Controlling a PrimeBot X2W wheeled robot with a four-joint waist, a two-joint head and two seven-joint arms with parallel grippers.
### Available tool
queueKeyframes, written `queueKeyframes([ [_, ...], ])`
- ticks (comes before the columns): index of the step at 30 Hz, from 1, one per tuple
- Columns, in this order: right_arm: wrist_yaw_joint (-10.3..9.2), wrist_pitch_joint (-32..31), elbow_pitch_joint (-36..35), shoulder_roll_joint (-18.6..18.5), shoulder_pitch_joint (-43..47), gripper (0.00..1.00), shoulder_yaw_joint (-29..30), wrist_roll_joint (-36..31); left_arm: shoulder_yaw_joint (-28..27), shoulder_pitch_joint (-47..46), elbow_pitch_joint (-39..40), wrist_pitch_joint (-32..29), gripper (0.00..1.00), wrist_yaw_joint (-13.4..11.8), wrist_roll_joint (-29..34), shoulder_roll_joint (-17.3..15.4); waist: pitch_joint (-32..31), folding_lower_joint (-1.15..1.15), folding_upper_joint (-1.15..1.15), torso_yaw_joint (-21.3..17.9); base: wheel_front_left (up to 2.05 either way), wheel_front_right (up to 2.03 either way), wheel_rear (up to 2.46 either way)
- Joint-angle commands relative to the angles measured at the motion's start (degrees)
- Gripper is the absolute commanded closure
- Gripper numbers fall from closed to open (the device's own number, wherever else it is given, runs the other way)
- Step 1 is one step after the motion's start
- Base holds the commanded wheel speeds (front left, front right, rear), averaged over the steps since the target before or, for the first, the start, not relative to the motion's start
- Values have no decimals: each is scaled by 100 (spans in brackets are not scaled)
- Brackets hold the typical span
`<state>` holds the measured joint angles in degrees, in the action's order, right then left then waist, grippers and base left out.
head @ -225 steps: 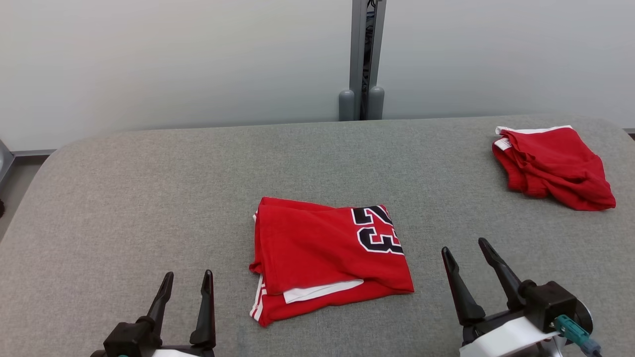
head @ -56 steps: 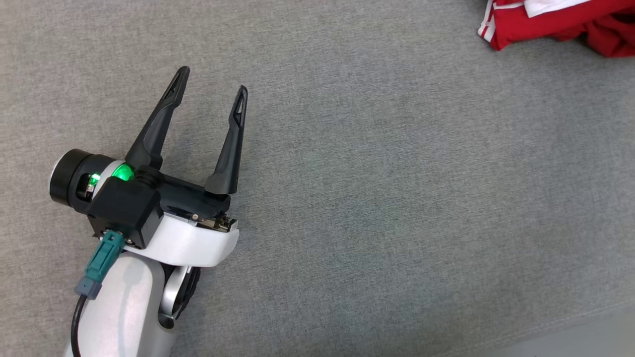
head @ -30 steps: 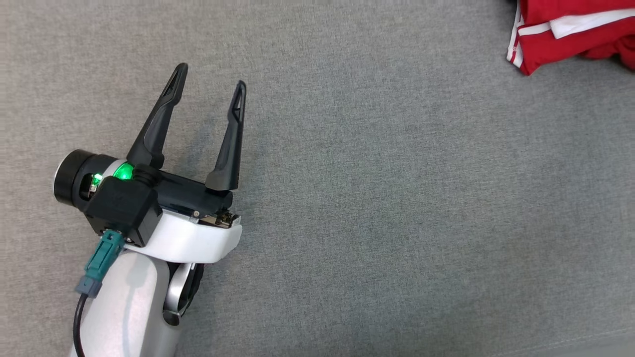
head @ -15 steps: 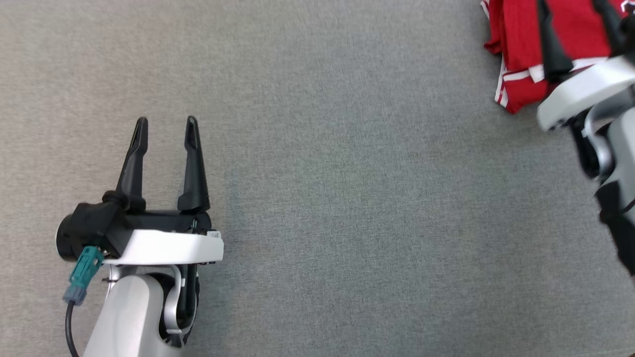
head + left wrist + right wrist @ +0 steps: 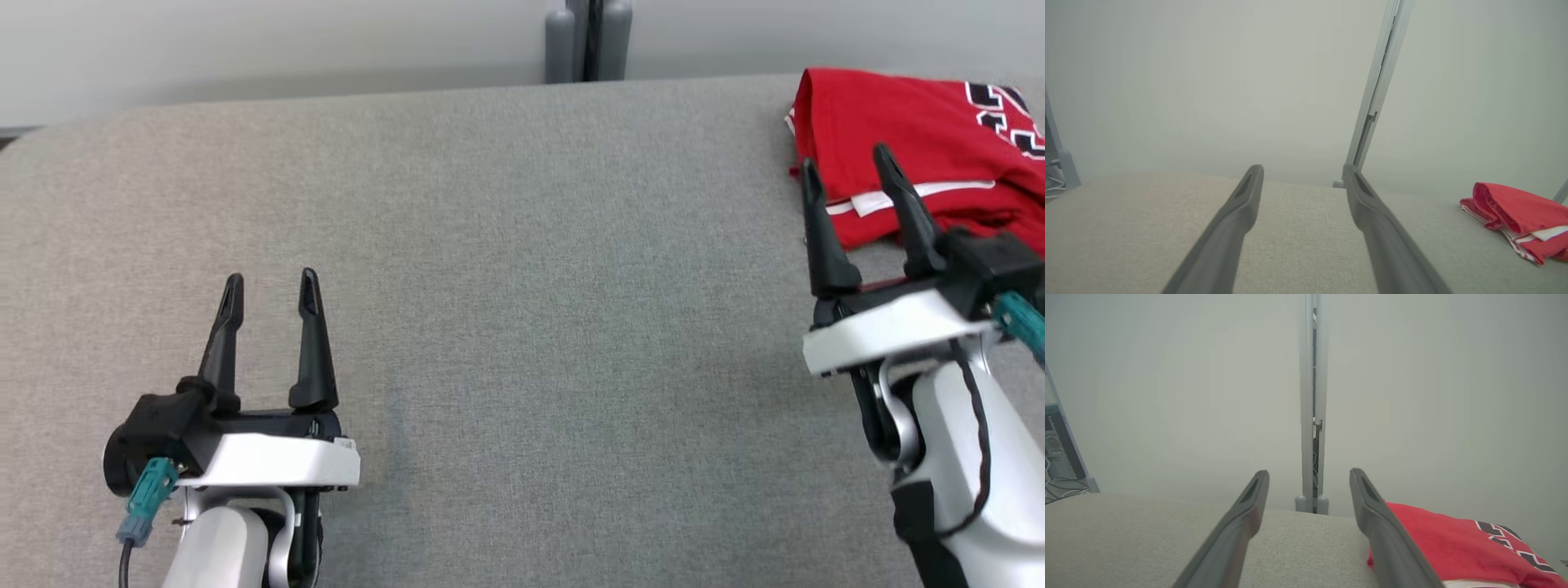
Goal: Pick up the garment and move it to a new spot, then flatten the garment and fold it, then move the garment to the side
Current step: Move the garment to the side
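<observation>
Hovering over the near left of the grey, cloth-covered table [image 5: 522, 245], the left gripper [image 5: 271, 278] is pictured with its two dark fingers spread apart and nothing between them. Bare cloth is seen beneath and ahead of it. At the right, a little farther in, the right gripper [image 5: 845, 157] is likewise held wide open and empty. Its fingertips are pictured over the near edge of the garment [image 5: 898, 122]. Whether the cloth is touched cannot be told from the head view. In the right wrist view the fingers are seen above the table, with the garment just beside the one on that view's right. The garment, a red jersey with white trim and black, white-edged numerals, is laid folded near the table's far edge, toward the right. Its white-striped hem is turned to the near side. In the left wrist view it is seen well apart from the left gripper, off to the right. Beyond the far edge, a grey post [image 5: 588, 33] is set against a pale wall [image 5: 245, 41], near the middle of that edge.
</observation>
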<state>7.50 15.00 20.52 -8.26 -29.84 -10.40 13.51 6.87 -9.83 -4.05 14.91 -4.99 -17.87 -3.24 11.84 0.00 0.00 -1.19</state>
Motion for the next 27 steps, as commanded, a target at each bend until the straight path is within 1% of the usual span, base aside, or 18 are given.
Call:
queueKeyframes([
  [1,-1,29,-115,24,203,0,88,-48,-13,68,45,27,0,74,71,-29,-142,0,0,75,0,0,0],
  [5,-1,29,-593,144,929,0,318,-173,-106,299,197,30,0,270,289,-10,-365,0,0,142,0,0,0],
  [9,-1,29,-878,264,1592,0,483,-204,-245,609,377,28,0,361,520,8,-586,0,0,146,0,0,0],
  [12,-1,29,-1012,355,2056,0,622,-134,-346,867,457,26,0,434,697,15,-800,0,0,148,0,0,0],
  [17,-1,29,-1097,421,2589,0,740,-233,-506,1283,242,27,0,605,761,23,-1162,0,0,112,0,0,0],
  [27,-1,29,-1286,508,3074,0,798,-352,-719,1773,-90,27,0,589,560,23,-1478,0,0,19,0,0,0],
])
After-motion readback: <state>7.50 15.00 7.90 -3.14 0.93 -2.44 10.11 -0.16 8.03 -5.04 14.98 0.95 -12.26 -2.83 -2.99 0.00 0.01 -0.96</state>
